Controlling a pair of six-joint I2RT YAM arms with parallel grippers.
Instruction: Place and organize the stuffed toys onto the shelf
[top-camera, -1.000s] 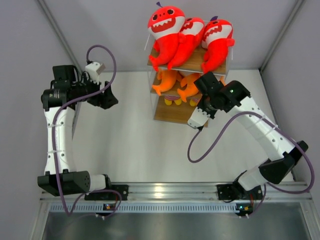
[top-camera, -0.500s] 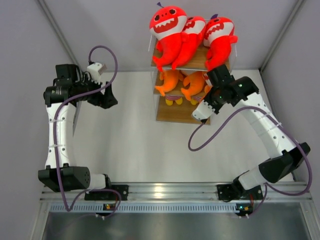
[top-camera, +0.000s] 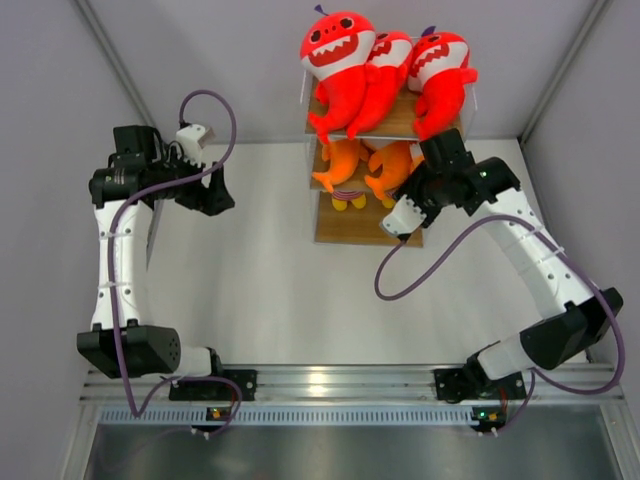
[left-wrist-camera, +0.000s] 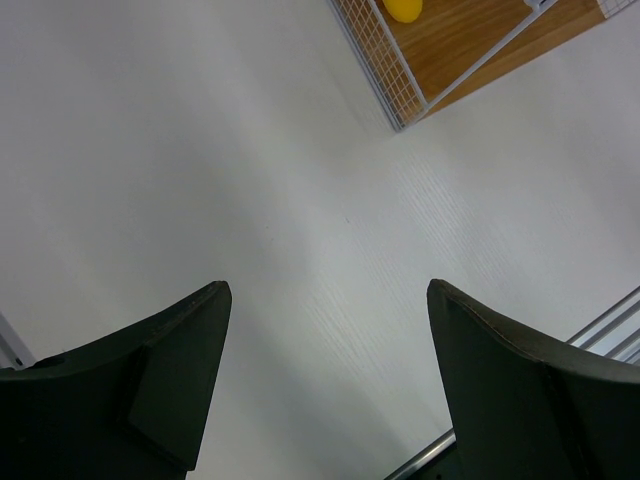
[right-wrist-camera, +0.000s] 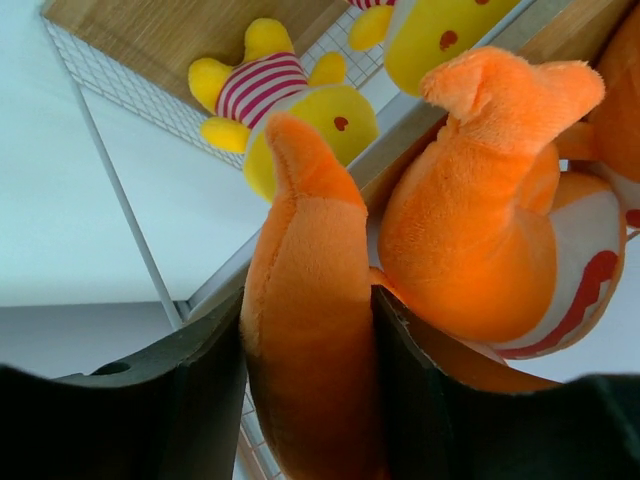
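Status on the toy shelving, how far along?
Done: three red sharks on the shelf's top tier, orange fish on the middle. In hand: right hand opening around the last fish at that tier. Remaining: finish releasing it. Left hand open over the table.

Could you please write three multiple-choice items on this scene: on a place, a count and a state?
1. Where do the red shark plushes sit? A. on the top board of the shelf B. on the table C. in the left arm's jaws
2. How many red shark plushes are there? A. two B. three C. five
3. How do the right arm's jaws stand? A. open and empty B. opening around an orange fish plush C. out of view
Answers: 1 A, they lie on the top board; 2 B, three toothy faces show; 3 B, the right wrist view shows the fish still between them.
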